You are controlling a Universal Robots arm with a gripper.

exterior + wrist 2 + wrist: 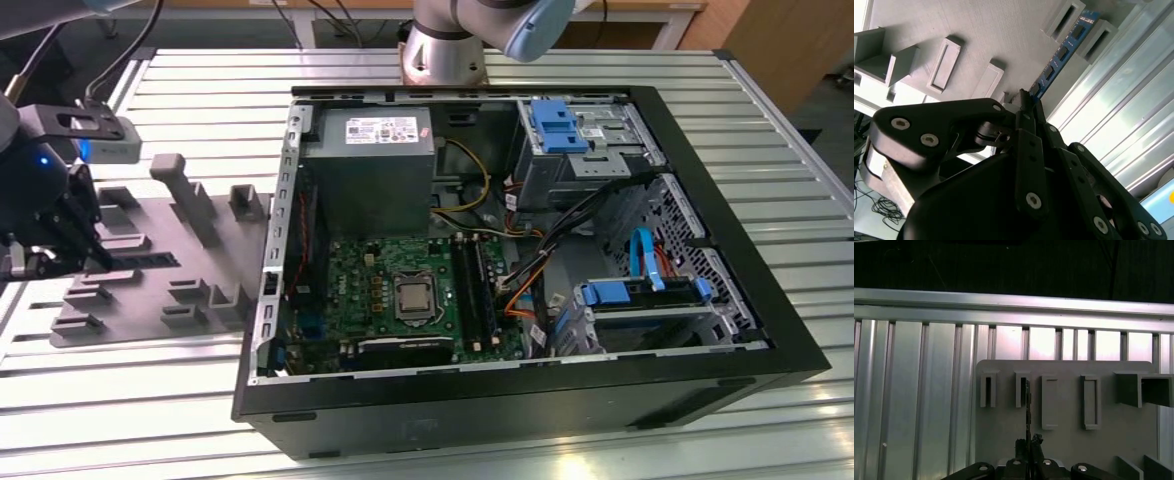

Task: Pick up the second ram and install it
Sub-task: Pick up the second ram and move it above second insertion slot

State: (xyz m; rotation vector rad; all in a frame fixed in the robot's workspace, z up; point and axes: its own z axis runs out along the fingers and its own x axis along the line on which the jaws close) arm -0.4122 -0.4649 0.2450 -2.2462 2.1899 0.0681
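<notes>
Hand [1026,102] grips one ram [1060,56] (two blocks [1063,21] nearby).

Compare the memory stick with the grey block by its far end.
The memory stick is blue with dark chips; the grey block is plain. The stick is long and thin; the block short, chunky, slotted. The gripper is shut on the stick, not the block. Both are at the grey plate.
</notes>
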